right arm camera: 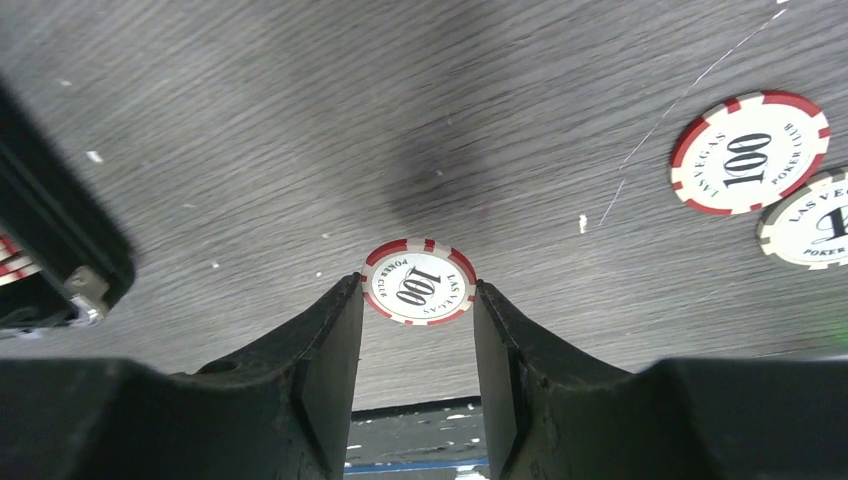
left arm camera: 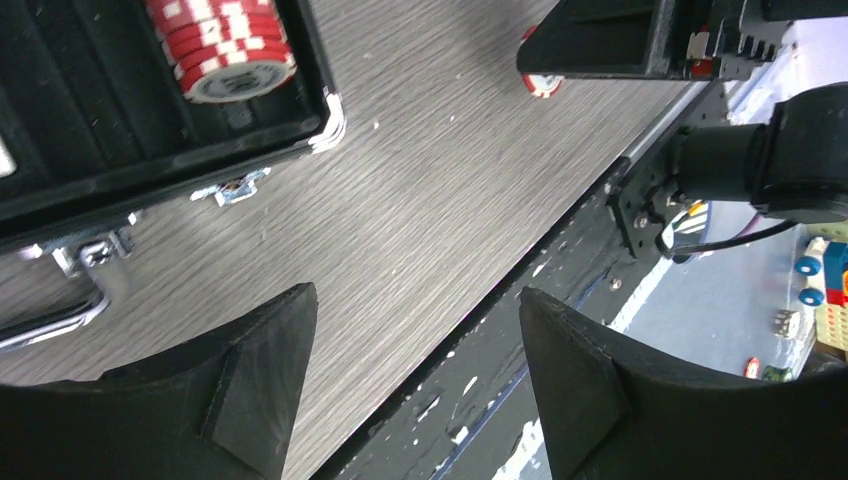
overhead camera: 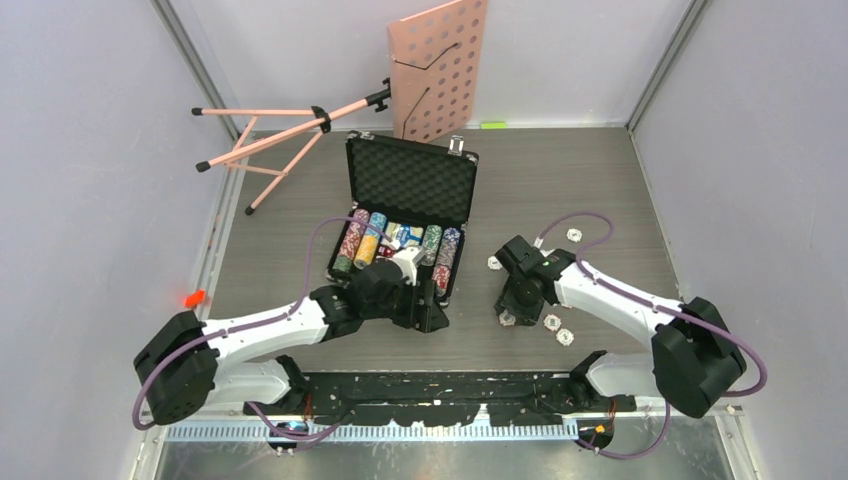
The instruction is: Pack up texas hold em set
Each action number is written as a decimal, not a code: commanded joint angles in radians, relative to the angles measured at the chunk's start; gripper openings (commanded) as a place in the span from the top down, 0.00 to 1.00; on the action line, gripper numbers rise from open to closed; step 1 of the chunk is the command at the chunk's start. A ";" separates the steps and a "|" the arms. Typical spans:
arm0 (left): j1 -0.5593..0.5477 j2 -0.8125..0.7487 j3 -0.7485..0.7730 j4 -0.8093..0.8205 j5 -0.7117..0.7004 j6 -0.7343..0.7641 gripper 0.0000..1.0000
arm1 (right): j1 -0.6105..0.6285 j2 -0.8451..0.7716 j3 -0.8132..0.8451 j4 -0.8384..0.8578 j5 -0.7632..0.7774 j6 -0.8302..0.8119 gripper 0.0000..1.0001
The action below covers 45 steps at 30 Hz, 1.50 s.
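Observation:
The black case (overhead camera: 412,180) lies open at mid-table, foam lid raised, with rows of striped chips (overhead camera: 370,238) in its tray. My left gripper (overhead camera: 425,300) hovers open at the case's front right corner; in the left wrist view its empty jaws (left arm camera: 415,330) frame bare table and the table edge, with a red chip stack (left arm camera: 225,45) in the case (left arm camera: 150,160) above. My right gripper (right arm camera: 418,292) is shut on a red-and-white "100" chip (right arm camera: 418,282), its fingertips touching both sides of the chip, which lies flat on the table. The right gripper (overhead camera: 512,310) points down right of the case.
Loose chips lie around the right arm (overhead camera: 574,235) (overhead camera: 494,263) (overhead camera: 552,322) (overhead camera: 566,337); two show in the right wrist view (right arm camera: 750,152) (right arm camera: 815,220). A pink perforated music stand (overhead camera: 440,70) and its tripod (overhead camera: 280,140) lie at the back. The case corner (right arm camera: 50,250) is left of the right gripper.

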 commanded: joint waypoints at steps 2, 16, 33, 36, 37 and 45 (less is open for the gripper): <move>-0.052 0.049 0.006 0.229 0.005 -0.053 0.24 | 0.003 -0.082 0.057 -0.020 -0.010 0.053 0.57; -0.123 0.192 -0.015 0.681 -0.107 -0.186 0.49 | 0.003 -0.287 0.114 0.058 -0.159 0.183 0.61; -0.124 0.229 -0.010 0.725 -0.206 -0.229 0.67 | 0.005 -0.311 0.096 0.128 -0.249 0.228 0.62; -0.124 0.229 -0.012 0.729 -0.213 -0.221 0.88 | 0.005 -0.318 0.088 0.128 -0.251 0.230 0.62; -0.123 0.226 -0.014 0.726 -0.217 -0.214 0.98 | 0.004 -0.320 0.089 0.122 -0.251 0.229 0.62; -0.108 0.080 0.024 0.408 -0.206 0.000 1.00 | -0.003 -0.352 0.125 -0.012 -0.132 0.172 0.14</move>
